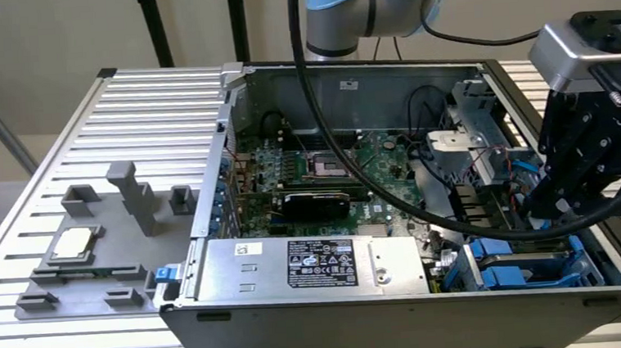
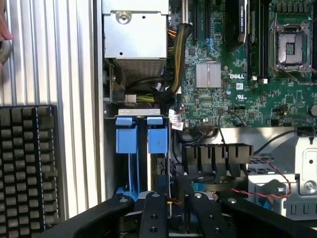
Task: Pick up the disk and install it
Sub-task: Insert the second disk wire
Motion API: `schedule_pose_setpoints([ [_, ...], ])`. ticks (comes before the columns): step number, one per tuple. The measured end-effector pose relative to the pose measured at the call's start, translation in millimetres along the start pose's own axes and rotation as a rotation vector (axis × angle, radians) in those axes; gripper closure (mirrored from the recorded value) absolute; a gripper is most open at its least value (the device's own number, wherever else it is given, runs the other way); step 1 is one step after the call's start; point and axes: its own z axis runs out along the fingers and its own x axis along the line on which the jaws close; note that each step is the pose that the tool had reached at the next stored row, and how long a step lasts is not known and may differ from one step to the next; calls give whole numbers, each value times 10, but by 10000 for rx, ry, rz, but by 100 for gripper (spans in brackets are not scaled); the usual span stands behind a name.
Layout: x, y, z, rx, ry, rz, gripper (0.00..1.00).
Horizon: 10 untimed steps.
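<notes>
Jaws [image 2: 174,216] sit low over the drive bay, set fairly narrow. A dark edge-on slab runs up between them, but I cannot tell whether they are gripping it.

The disk [image 2: 157,140], a flat silver-grey metal drive in a blue plastic carrier, stands on edge in the bay at the corner of the open grey metal computer case [image 1: 408,315], off to the left of the jaws in the wrist view. A second blue plastic carrier tab [image 2: 124,135] is just beside it, and that is the worry. If the approach is slightly off-line, the jaws could catch the neighbour, or the disk could tilt and bind against the bay rail.

It is tight all round. Twisted red-and-black wires [image 2: 265,187] lie near the bay and could snag. In the exterior view a thick black cable [image 1: 382,177] from the arm drapes across the green motherboard [image 2: 233,79], where it could drag on components.

A big grey box with a black label [image 1: 306,264] sits beside the bay. Out on the ribbed aluminium worktop [image 1: 152,103], well apart, a small square silver chip [image 1: 76,243] rests on a grey plastic fixture [image 1: 126,195].
</notes>
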Motion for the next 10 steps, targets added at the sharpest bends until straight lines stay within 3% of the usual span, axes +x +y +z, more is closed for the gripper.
schedule_pose_setpoints([
  [3, -30, 46, 6, 68, -3, -4, 75],
  [10, -97, 53, 45, 201, 10, -13, 75],
])
